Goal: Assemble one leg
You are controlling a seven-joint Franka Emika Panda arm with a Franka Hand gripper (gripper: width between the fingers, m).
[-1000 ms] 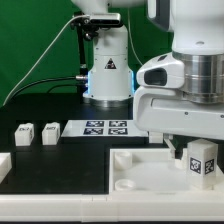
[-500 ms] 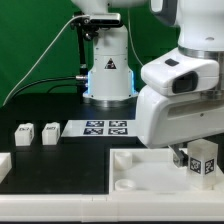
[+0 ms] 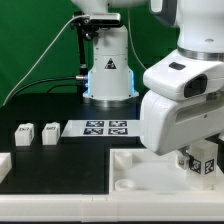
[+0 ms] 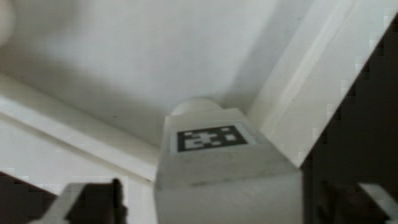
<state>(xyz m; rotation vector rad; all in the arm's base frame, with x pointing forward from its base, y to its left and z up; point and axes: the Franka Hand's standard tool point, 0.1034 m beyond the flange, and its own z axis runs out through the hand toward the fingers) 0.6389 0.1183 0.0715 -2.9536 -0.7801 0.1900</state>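
Note:
A leg [image 3: 207, 160], a small white post with a square tag on its face, stands upright at a corner of the large flat white piece with pockets [image 3: 130, 168] at the exterior view's right. My gripper [image 3: 200, 162] is low over this leg. In the wrist view the leg [image 4: 217, 140] fills the middle, with its tag facing the camera. The gripper [image 4: 235, 205] straddles it: one dark finger [image 4: 93, 202] stands apart from the leg's side, and the other finger [image 4: 381, 202] is at the far side. The jaws look open around the leg.
Two more legs [image 3: 23, 133] [image 3: 48, 132] lie on the black table at the exterior view's left. The marker board [image 3: 105, 128] lies beside them. Another white part [image 3: 3, 165] shows at the left edge. The robot's base [image 3: 107, 75] stands behind.
The arm's body has turned over the leg, covering more of it. The leg has stayed almost in place on the large white piece.

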